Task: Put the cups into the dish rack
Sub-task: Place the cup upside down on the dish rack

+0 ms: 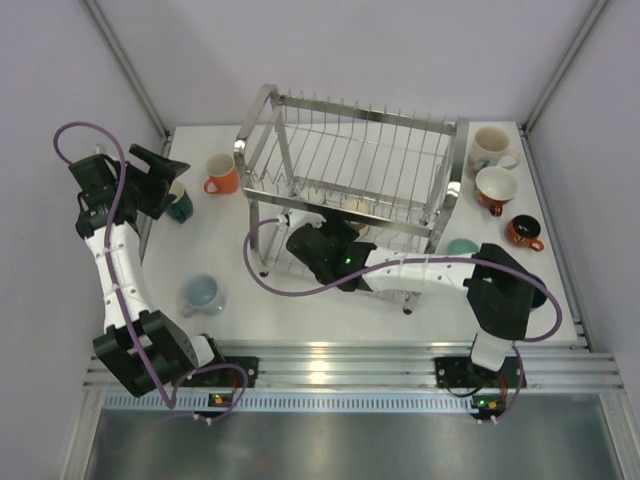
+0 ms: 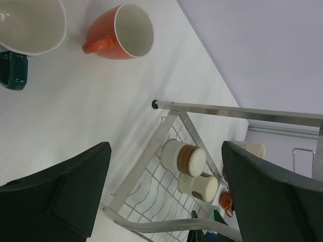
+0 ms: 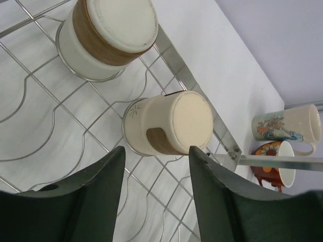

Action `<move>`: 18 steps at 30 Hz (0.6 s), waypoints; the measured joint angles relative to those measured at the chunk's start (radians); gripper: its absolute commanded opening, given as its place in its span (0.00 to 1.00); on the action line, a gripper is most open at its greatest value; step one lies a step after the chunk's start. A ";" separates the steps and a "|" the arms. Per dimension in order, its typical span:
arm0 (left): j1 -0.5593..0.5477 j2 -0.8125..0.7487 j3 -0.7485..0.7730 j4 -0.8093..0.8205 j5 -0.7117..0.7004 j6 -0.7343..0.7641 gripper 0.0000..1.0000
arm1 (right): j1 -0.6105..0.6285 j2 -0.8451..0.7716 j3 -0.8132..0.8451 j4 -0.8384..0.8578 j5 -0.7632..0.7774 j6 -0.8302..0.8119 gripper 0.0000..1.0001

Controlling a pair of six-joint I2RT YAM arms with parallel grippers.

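The dish rack (image 1: 350, 170) stands mid-table. On its lower tier (image 3: 45, 116) two cream cups sit upside down: one with a brown band (image 3: 108, 35), one with a star mark (image 3: 169, 123). My right gripper (image 3: 156, 151) reaches into that tier, open, its fingertips just short of the star-marked cup and holding nothing. My left gripper (image 2: 166, 151) hangs open and empty at the far left (image 1: 165, 180), above a teal cup (image 2: 25, 30) and near an orange cup (image 2: 121, 33). A pale blue-grey cup (image 1: 200, 293) sits at the front left.
To the right of the rack stand a printed cup (image 1: 492, 150), a red cup with a white inside (image 1: 495, 188), a small orange and black cup (image 1: 523, 232) and a mint cup (image 1: 462, 246). The rack's corner posts (image 1: 455, 160) flank my right arm.
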 measured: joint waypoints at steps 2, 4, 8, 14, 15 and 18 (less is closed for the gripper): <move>0.000 0.000 -0.002 0.000 0.000 -0.002 0.96 | 0.011 -0.016 -0.011 -0.005 0.000 0.023 0.46; 0.000 0.000 -0.005 0.000 0.000 -0.002 0.96 | 0.012 -0.027 -0.027 -0.015 -0.001 0.046 0.45; 0.000 0.000 -0.007 0.000 -0.020 -0.001 0.96 | 0.011 -0.028 -0.067 -0.022 -0.004 0.071 0.43; 0.000 0.002 -0.008 0.000 -0.033 0.002 0.95 | -0.002 -0.027 -0.089 -0.026 -0.016 0.086 0.41; 0.000 0.003 -0.009 0.000 -0.037 0.002 0.95 | -0.006 -0.027 -0.090 -0.024 -0.019 0.085 0.42; 0.000 0.006 -0.012 0.000 -0.047 0.002 0.95 | -0.031 -0.027 -0.091 -0.010 -0.027 0.081 0.42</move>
